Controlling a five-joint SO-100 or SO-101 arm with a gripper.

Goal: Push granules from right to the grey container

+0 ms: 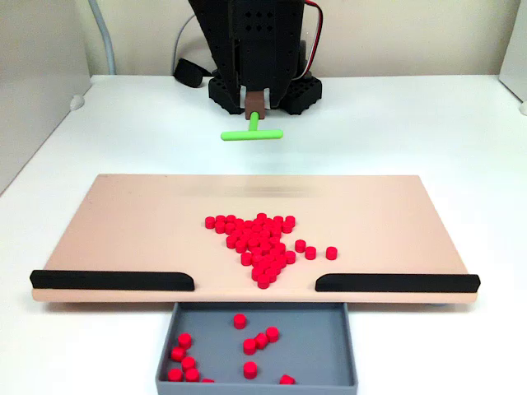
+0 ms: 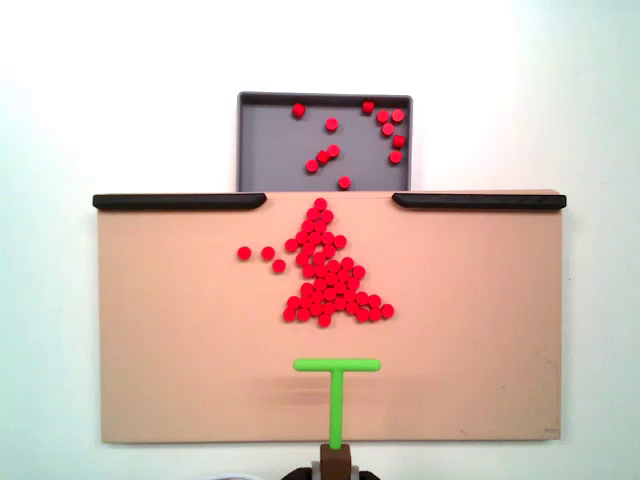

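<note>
Many red granules lie in a triangular heap on the tan board, pointing at the gap between two black strips; in a fixed view from above the granules sit mid-board. Several more granules rest inside the grey container, which sits below the board's gap; it is at the top as the grey container. My gripper is shut on a green T-shaped stick, held behind the board's far edge. From above, the stick's crossbar hangs a short way from the heap; the gripper is at the bottom edge.
Two black strips line the board's edge on either side of the gap. The arm's black base stands behind the board. A white table surrounds everything, with a wall panel at left.
</note>
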